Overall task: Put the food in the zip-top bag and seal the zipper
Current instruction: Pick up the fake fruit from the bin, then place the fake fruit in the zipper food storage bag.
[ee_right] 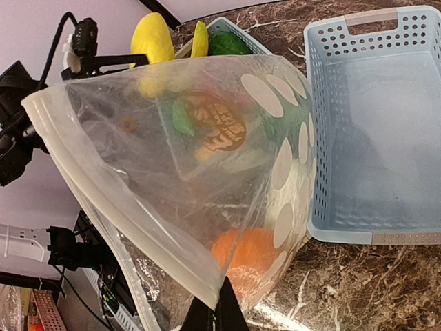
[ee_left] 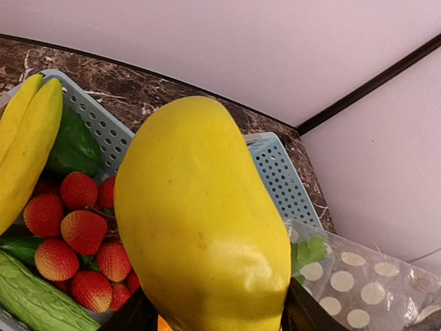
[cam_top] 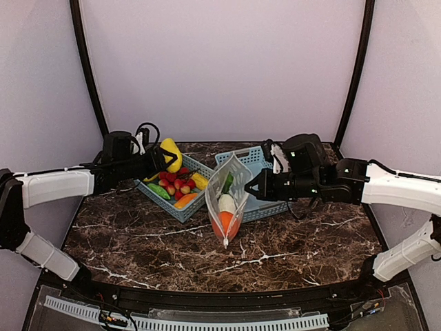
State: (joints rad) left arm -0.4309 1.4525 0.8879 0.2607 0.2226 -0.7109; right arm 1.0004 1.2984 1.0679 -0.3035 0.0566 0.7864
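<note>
My left gripper [cam_top: 164, 158] is shut on a large yellow toy fruit [ee_left: 200, 221] and holds it above the left basket [cam_top: 167, 198], left of the bag. My right gripper [cam_top: 253, 186] is shut on the mouth edge of the clear polka-dot zip-top bag [cam_top: 227, 196], holding it upright and open on the table. In the right wrist view the bag [ee_right: 207, 172] fills the frame with its zipper strip [ee_right: 131, 221] running to my fingers [ee_right: 227, 314]. Inside the bag lie a round orange piece [cam_top: 225, 222], a white oblong piece [cam_top: 227, 203] and a green piece [cam_top: 227, 183]. The slider tab is visible at the near end of the zipper.
The left light-blue basket holds red strawberries [ee_left: 69, 234], a banana [ee_left: 27, 145], a cucumber [ee_left: 34, 300] and other pieces. A second light-blue basket [ee_right: 375, 131] stands behind the bag, with nothing visible in it. Dark marble table [cam_top: 138, 241]; curved purple backdrop behind.
</note>
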